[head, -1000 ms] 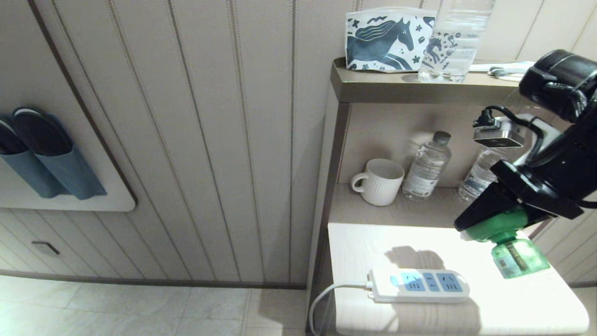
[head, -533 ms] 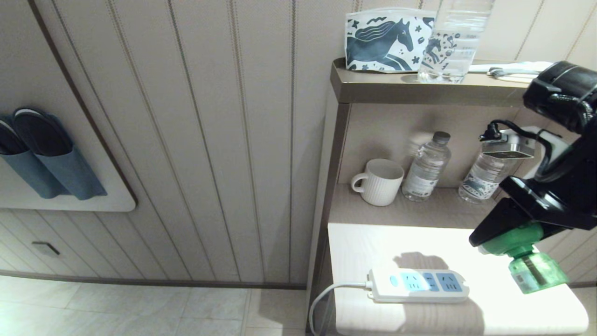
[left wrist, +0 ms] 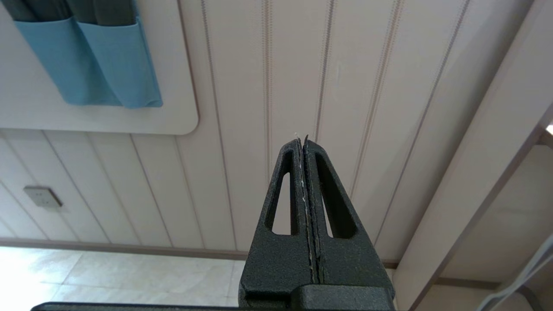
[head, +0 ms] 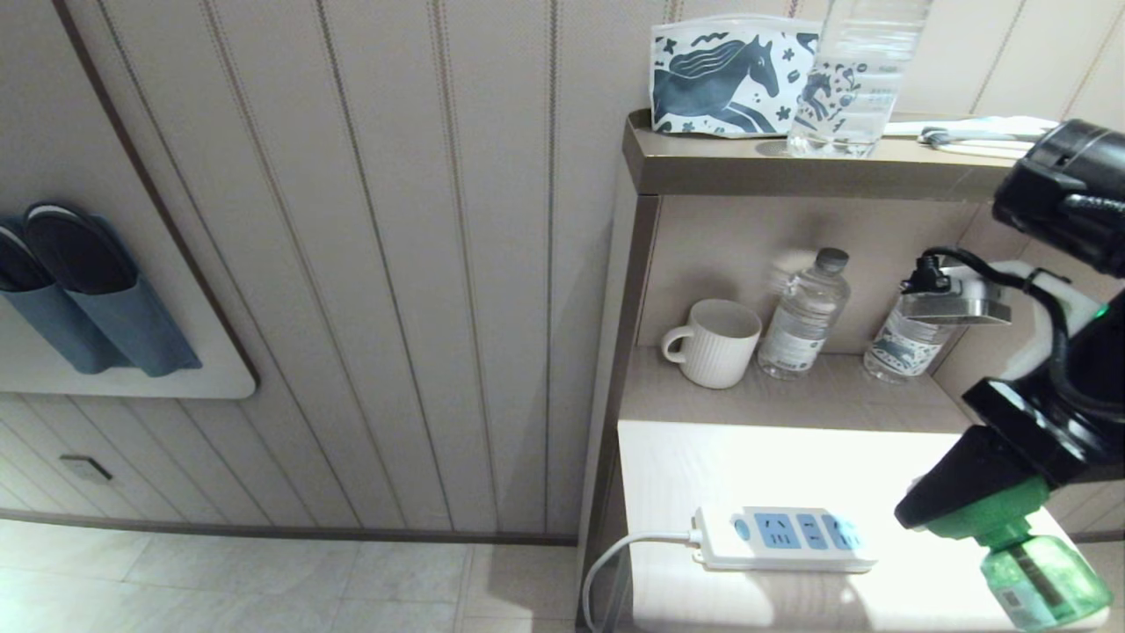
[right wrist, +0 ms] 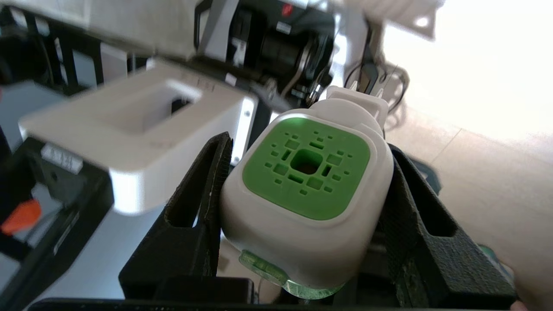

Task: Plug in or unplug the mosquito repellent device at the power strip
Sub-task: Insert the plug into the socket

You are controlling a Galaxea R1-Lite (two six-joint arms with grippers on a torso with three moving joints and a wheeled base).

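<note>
Mosquito repellent device (head: 1024, 549) tilted in right end effector (right wrist: 302, 207) grip, bottle end down-right, beside power strip (head: 787, 538)

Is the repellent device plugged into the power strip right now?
No, the right gripper holds the mosquito repellent device in the air, off to the side of the power strip, whose three sockets are all bare.
</note>
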